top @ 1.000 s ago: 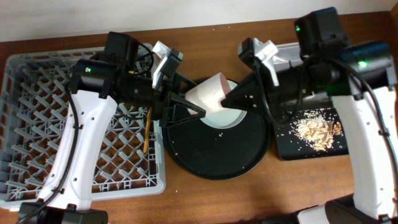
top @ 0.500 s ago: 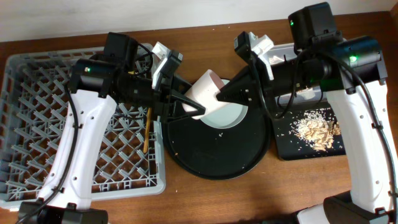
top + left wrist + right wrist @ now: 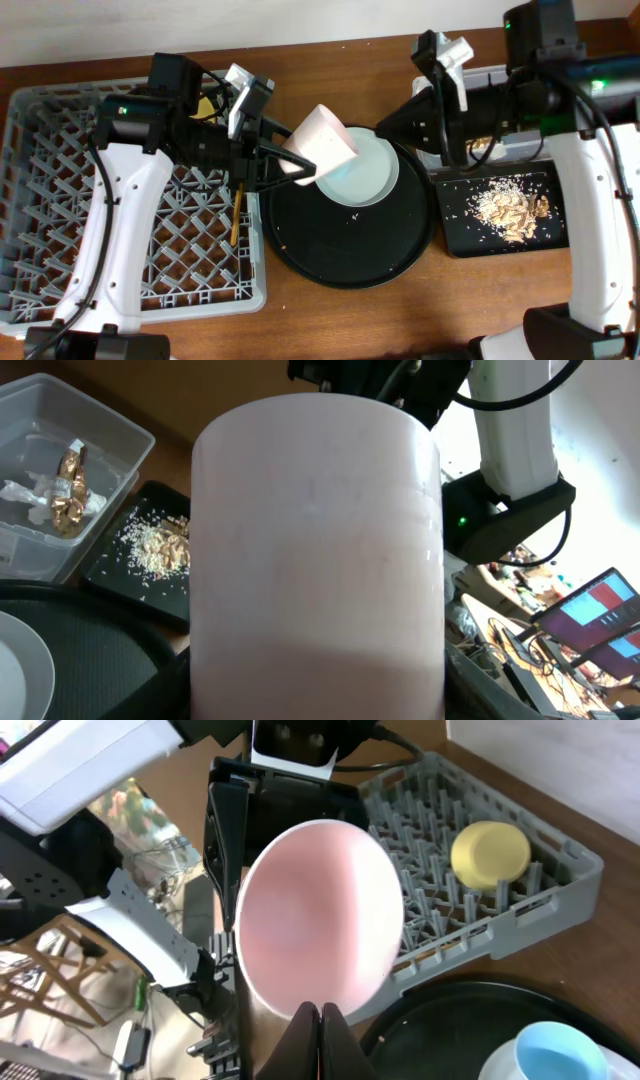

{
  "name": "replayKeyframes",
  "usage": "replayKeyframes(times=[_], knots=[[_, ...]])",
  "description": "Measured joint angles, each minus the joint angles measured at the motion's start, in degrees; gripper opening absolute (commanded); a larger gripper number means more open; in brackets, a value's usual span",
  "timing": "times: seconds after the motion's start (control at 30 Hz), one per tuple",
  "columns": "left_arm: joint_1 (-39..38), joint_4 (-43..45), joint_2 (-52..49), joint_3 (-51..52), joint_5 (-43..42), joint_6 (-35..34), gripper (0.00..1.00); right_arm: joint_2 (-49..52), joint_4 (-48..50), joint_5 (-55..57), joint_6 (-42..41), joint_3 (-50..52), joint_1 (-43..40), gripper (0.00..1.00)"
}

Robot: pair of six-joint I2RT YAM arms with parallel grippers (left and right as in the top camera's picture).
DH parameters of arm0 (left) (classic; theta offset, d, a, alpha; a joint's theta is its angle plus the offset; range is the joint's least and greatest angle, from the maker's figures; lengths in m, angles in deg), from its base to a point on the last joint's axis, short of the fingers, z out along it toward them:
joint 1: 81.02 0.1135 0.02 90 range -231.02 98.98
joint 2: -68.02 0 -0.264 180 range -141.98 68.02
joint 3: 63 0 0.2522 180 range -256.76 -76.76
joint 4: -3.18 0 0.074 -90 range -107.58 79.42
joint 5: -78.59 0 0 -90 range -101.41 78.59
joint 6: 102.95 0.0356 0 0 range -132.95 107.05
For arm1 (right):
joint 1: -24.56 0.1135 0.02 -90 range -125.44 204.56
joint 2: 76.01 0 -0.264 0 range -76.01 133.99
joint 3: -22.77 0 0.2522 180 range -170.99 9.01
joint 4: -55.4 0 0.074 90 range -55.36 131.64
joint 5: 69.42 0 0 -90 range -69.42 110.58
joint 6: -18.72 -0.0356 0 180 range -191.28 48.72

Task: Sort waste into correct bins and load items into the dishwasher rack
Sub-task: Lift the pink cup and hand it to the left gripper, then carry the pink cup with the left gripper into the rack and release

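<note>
pinched by left gripper (image 3: pixel 297 162): pink cup (image 3: pixel 322 143), tilted over grey plate (image 3: pixel 375 175), beside dishwasher rack (image 3: pixel 60 250). right gripper (image 3: pixel 385 127) jaws pressed together, empty. probably light, stiff, smooth — slippery; best held across the wall near rim.

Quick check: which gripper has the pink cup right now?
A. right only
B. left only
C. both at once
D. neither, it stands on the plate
B: the left gripper grips the pink cup by its sides and holds it tilted in the air, while the right gripper is shut with its tip apart from the cup.
</note>
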Motion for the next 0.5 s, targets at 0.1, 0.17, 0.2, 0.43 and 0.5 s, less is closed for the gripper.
replayKeyframes(times=[0.1,0.17,0.2,0.43,0.5], knots=[[0.0,0.0,0.0,0.0,0.0,0.0,0.47,2.3,0.2,0.0,0.0,1.2,2.9,0.04],[0.0,0.0,0.0,0.0,0.2,0.0,0.47,4.0,0.3,0.0,0.0,3.0,4.9,0.04],[0.0,0.0,0.0,0.0,0.8,0.0,0.47,4.8,0.1,0.2,0.0,3.3,5.7,0.04],[0.0,0.3,0.0,0.1,1.7,0.0,0.47,5.0,-8.6,5.7,0.0,3.4,6.4,0.04],[0.7,0.5,0.0,0.1,1.7,0.0,0.46,5.0,-8.6,6.6,0.0,3.4,6.4,0.04]])
